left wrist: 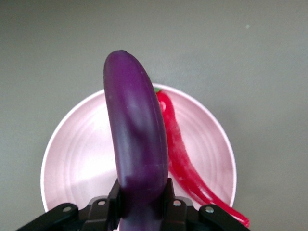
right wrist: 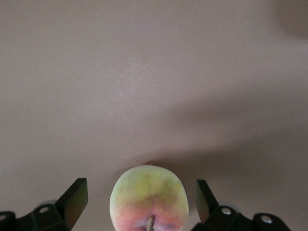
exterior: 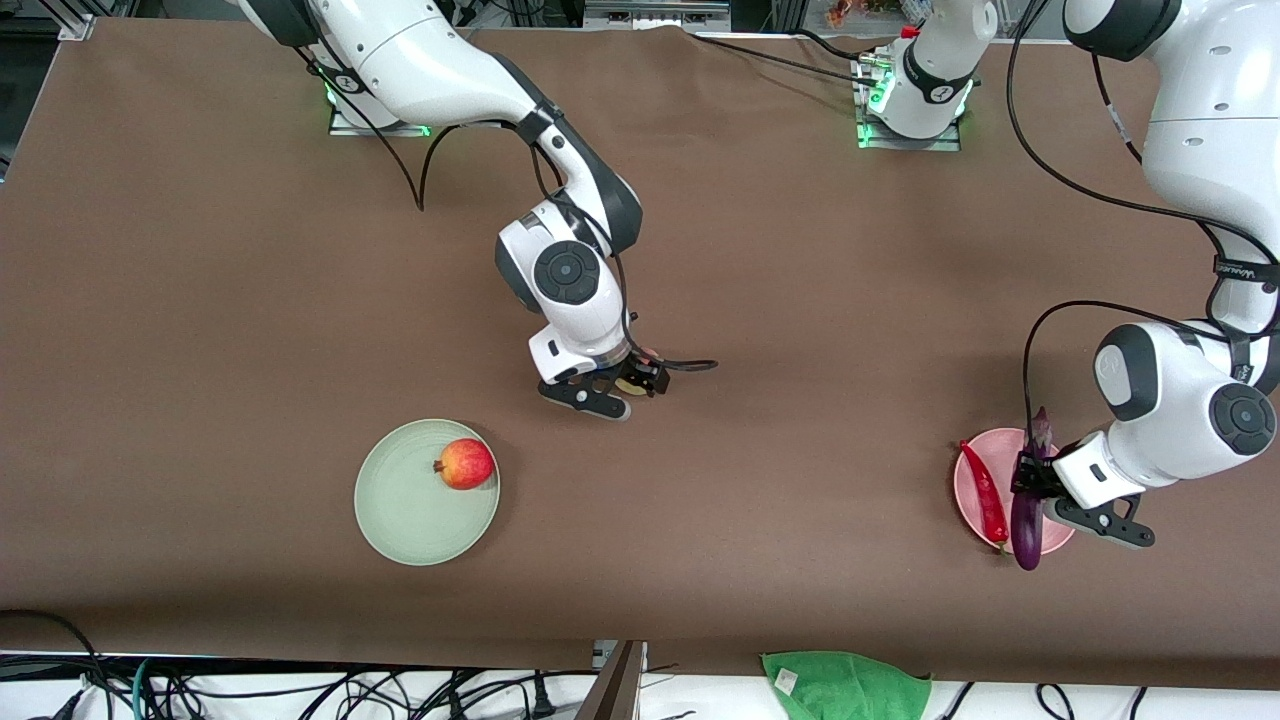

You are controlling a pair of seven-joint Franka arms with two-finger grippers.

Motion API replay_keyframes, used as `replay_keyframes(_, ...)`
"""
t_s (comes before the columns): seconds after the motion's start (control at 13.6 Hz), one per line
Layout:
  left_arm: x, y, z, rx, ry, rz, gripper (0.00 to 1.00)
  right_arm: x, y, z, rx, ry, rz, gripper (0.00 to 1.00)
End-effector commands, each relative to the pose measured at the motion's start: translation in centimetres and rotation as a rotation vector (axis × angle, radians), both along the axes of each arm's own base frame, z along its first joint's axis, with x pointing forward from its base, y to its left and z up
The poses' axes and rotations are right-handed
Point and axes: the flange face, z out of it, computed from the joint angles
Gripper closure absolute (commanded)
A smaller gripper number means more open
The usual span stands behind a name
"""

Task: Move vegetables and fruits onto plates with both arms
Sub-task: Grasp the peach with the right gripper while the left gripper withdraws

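Observation:
My left gripper (exterior: 1030, 482) is shut on the purple eggplant (exterior: 1028, 520) and holds it over the pink plate (exterior: 1003, 462). The red chili pepper (exterior: 985, 492) lies on that plate beside the eggplant. In the left wrist view the eggplant (left wrist: 137, 139) sits between the jaws above the plate (left wrist: 82, 154), with the chili (left wrist: 180, 159) alongside. My right gripper (exterior: 625, 385) is open, low over the table's middle. The yellow-pink peach (right wrist: 149, 197) stands between its fingers (right wrist: 77, 195) with gaps on both sides. The pomegranate (exterior: 465, 463) lies on the mint green plate (exterior: 410, 515).
A green cloth (exterior: 845, 685) lies at the table edge nearest the front camera, toward the left arm's end. A black cable (exterior: 690, 365) loops from the arm in the air beside the right gripper. Brown table surface lies between the two plates.

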Motion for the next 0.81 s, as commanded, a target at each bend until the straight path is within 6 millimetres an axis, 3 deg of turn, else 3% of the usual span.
replay_keyframes(0.0, -0.4, 0.8, -1.0, -0.016, 0.008, -0.005, 0.88, -1.4, 0.6, -1.5, 0.006, 0.004, -0.011, 0.01)
replay_keyframes(0.07, -0.4, 0.7, -1.2, -0.017, 0.011, -0.006, 0.73, -1.9, 0.9, -2.2, 0.000, 0.012, -0.008, 0.01)
replay_keyframes(0.15, -0.3, 0.8, -1.0, -0.015, 0.005, -0.006, 0.47, -2.2, 1.2, -2.6, -0.002, 0.019, -0.025, 0.01)
replay_keyframes(0.22, 0.0, 0.7, -0.3, -0.014, -0.007, -0.004, 0.00, -2.4, 1.4, -3.0, -0.004, 0.023, -0.036, 0.01)
replay_keyframes(0.52, 0.8, -0.8, 2.9, -0.068, 0.040, 0.027, 0.00, -3.1, 1.8, -3.9, 0.008, 0.007, -0.045, 0.05)
replay_keyframes(0.59, 0.8, -2.1, 3.9, -0.110, 0.074, 0.045, 0.00, -3.2, 1.7, -4.3, 0.011, -0.001, -0.039, 0.18)
replay_keyframes(0.74, 0.8, -3.8, 8.1, -0.108, 0.072, 0.094, 0.00, -2.7, 1.2, -4.0, 0.007, -0.016, -0.010, 0.53)
